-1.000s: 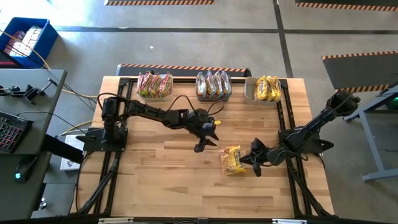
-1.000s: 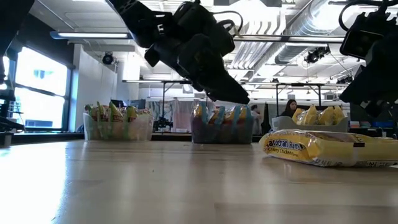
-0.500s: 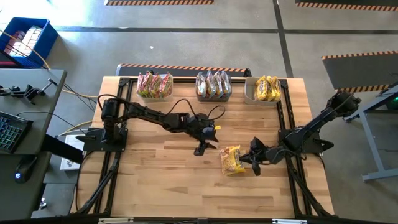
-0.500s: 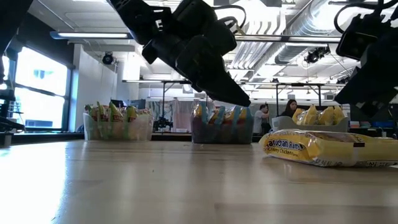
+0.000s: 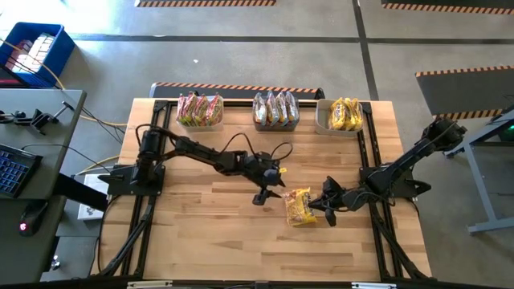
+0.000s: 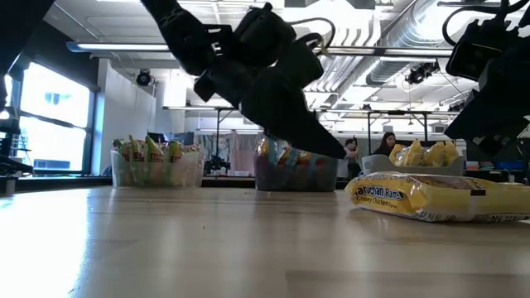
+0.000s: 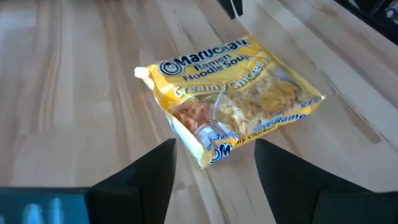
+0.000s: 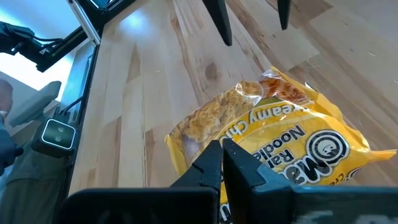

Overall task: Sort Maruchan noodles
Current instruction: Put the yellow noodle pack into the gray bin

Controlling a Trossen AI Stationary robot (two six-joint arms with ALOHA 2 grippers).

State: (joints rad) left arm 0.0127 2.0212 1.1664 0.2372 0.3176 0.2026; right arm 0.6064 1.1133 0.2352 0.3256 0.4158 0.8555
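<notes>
Wooden desk [image 5: 209, 233] carries three clear bins along its far edge: one with green-red packets [image 5: 200, 110], one with silver-orange packets [image 5: 275, 110], one with yellow packets [image 5: 344, 115]. A single yellow Maruchan noodles packet [image 5: 299, 206] lies flat near the middle. Left tool [image 5: 267, 191] hovers just beside it, fingers [image 7: 292, 183] partly open and holding nothing. Right tool [image 5: 328, 205] sits clenched at the packet's other edge, gripping nothing.

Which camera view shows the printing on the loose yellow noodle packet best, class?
The left wrist view: the noodle packet fills the picture and its label reads clearly. The high view shows it small, the low view edge-on, and the right wrist view only partly, upside down.
</notes>
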